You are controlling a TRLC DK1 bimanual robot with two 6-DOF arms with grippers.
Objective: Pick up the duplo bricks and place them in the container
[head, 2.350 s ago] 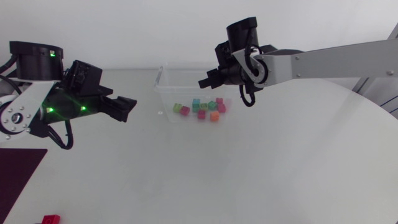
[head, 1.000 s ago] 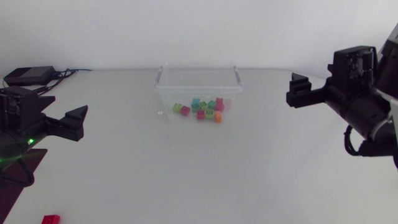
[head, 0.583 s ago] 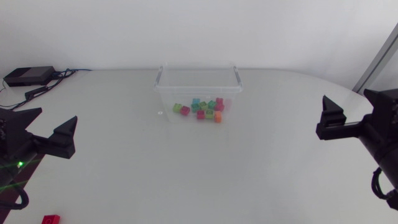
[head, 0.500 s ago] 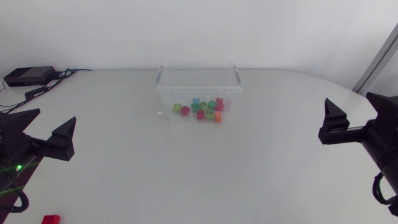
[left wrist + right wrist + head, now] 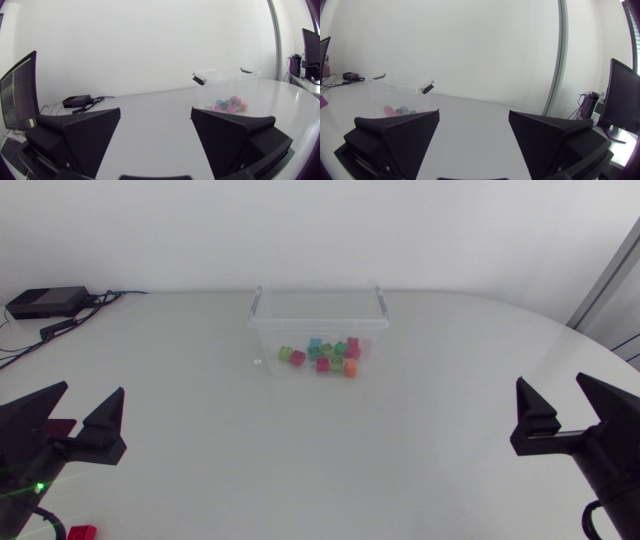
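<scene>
The left hand [image 5: 85, 392] and right hand [image 5: 553, 383] are matte black, each with two broad wedge-shaped fingers [image 5: 85, 135] tapering to points. A green light [image 5: 38, 487] glows on the left one's body; a black cable [image 5: 592, 518] loops behind the right.

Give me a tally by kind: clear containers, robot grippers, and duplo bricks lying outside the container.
Clear container: 1
Grippers: 2, the left gripper and the right gripper, both open
Bricks outside the container: 1, a red brick at the table's near left edge
Total: 4
</scene>
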